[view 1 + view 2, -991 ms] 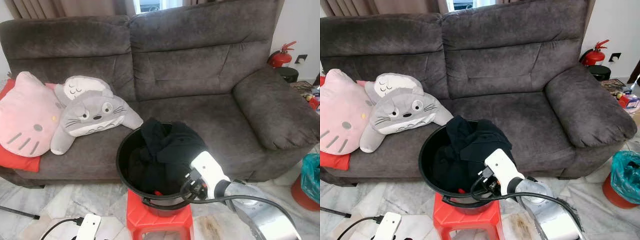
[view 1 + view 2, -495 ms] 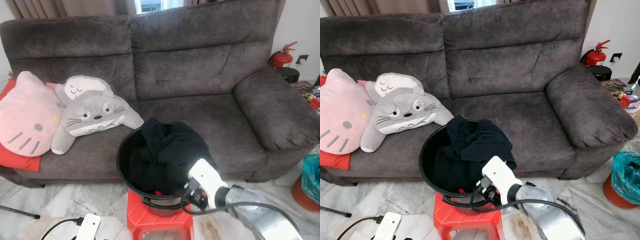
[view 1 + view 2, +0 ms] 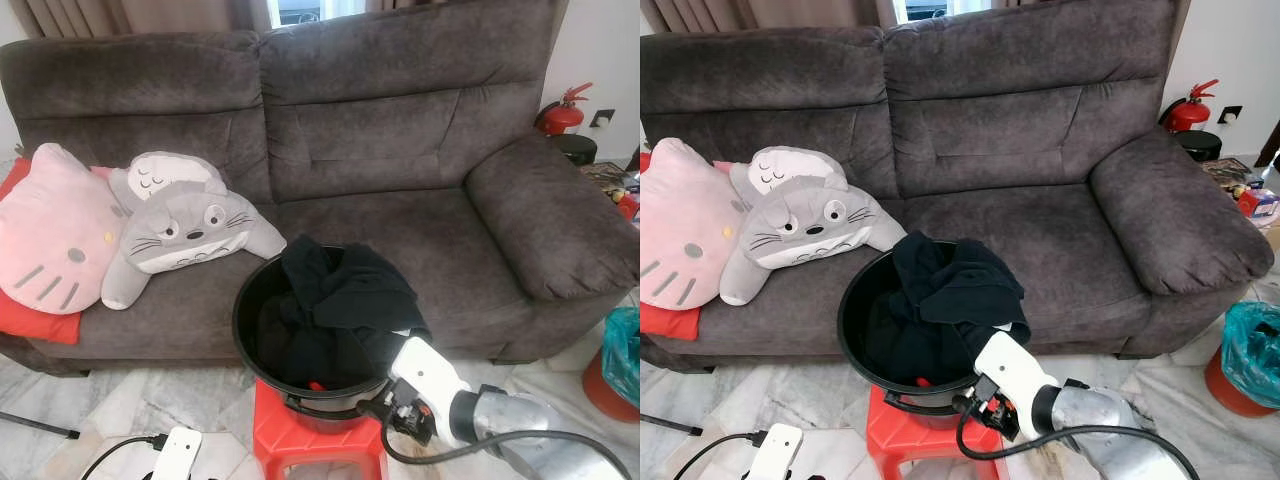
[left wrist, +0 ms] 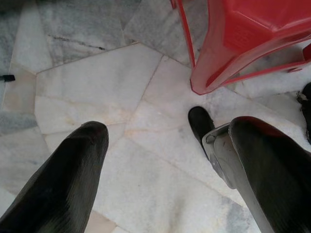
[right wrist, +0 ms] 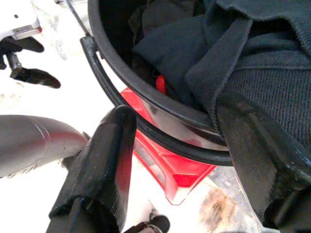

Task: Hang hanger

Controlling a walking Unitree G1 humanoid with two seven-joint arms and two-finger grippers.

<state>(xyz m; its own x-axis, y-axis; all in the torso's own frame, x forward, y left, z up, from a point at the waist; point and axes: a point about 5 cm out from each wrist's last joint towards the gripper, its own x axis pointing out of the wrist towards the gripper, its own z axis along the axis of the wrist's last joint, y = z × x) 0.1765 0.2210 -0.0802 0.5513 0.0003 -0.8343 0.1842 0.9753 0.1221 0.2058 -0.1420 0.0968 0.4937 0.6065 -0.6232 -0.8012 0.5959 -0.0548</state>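
1. Hanger: couldn't make one out for sure. A small red bit (image 5: 161, 83) showed among the dark clothes (image 3: 340, 305) in the black bucket (image 3: 246, 300); poss. part of it, can't tell.
2. Bucket sat on a red stool (image 3: 318, 445) on the marble floor (image 4: 97, 92), just in front of the grey sofa (image 3: 400, 150).
3. Right gripper (image 5: 180, 160) was at the bucket's near rim, fingers spread wide w/ nothing between them; one finger outside the rim, the other over the clothes.
4. Left gripper (image 4: 165, 174) hung idle, pointing at the floor beside the stool, fingers apart, empty.
5. Progress, as I judged it: barely begun. Nothing gripped, no rail or hook in sight to hang on. Left: find and grasp the hanger, lift it clear, carry, hang.
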